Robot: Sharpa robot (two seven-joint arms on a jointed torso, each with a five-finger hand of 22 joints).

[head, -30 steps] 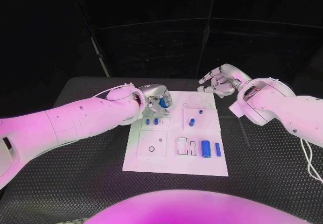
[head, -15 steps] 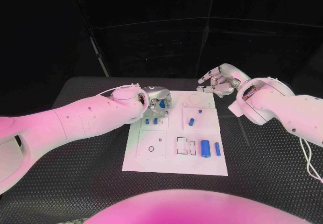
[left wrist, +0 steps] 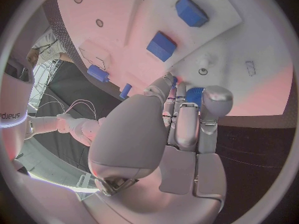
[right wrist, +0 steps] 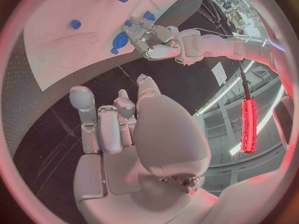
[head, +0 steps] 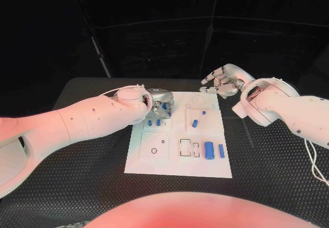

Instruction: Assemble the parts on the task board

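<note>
Black, ribbed table (head: 82,190) carries the white task board (head: 179,166) at its middle, with blue parts (head: 208,150) lying toward the board's right edge. Over the board's far left corner the left hand (head: 161,103) curls its fingers round a small blue piece (left wrist: 194,94), mostly hidden behind them. Beyond the far right corner the right hand (head: 223,81) hovers off the board, fingers loosely bent and grasping nothing.

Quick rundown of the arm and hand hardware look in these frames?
Two bulky white arms with smooth rounded shells and small dark dots on the casing. A thin pale cable loops over the left arm near the wrist, and another hangs along the right arm. The left hand and right hand are silver metal, with segmented fingers and rounded tips.
</note>
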